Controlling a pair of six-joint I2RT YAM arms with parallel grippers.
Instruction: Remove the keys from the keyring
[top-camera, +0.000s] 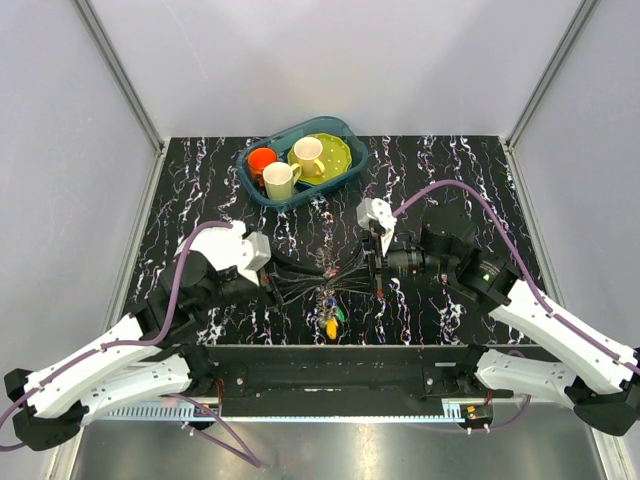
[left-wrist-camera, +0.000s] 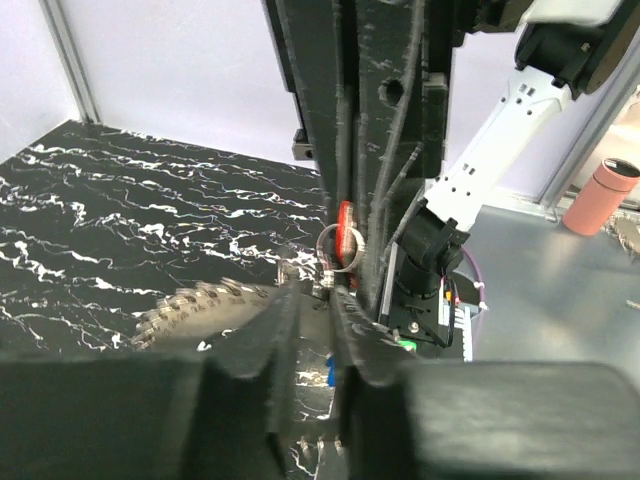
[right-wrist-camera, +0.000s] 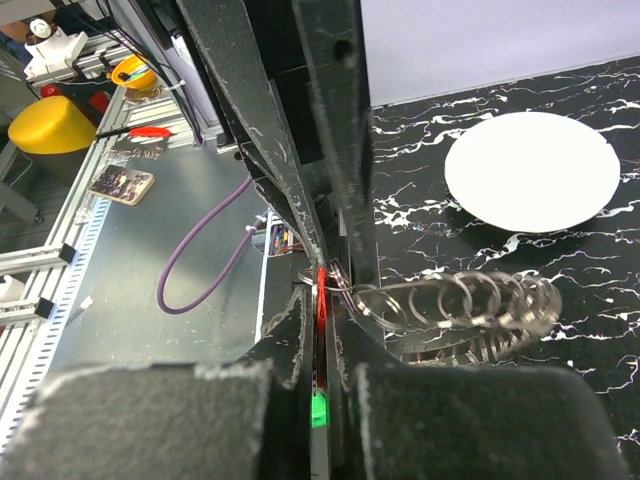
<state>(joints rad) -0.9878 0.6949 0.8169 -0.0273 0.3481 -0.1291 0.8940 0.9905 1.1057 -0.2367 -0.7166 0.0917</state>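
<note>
Your right pincer (right-wrist-camera: 320, 310) is squeezed almost shut. The red key (right-wrist-camera: 321, 285) sits in the thin gap between its black fingers. Your left pincer (left-wrist-camera: 318, 310) is nearly shut too, with only a slit left. It nips the keyring (right-wrist-camera: 450, 300) at its tips, but you cannot see just which bit it has. The two pincers meet nose to nose.

In the right wrist view, thin shiny wire loops run out toward 3 o'clock from the fingertips. More of the same wire lies under them. In the left wrist view, the wire loops run out at 9 o'clock from the tips, with edges jagged like a saw.

From above, the bunch is held up in the air at 3 o'clock from the left pincer and 9 o'clock from the right one. A yellow key head (top-camera: 331, 326) and a green key head (top-camera: 341, 315) poke out at 6 o'clock.

The table is black with white streaks, like marble. A smooth, round white plate (right-wrist-camera: 530, 170) lies flat at 1 o'clock in the right wrist view. At 12 o'clock from the bunch, a teal plastic basket (top-camera: 247, 172) holds two cream mugs (top-camera: 280, 180), an orange cup (top-camera: 262, 158) and a yellow-green dish (top-camera: 335, 150).
</note>
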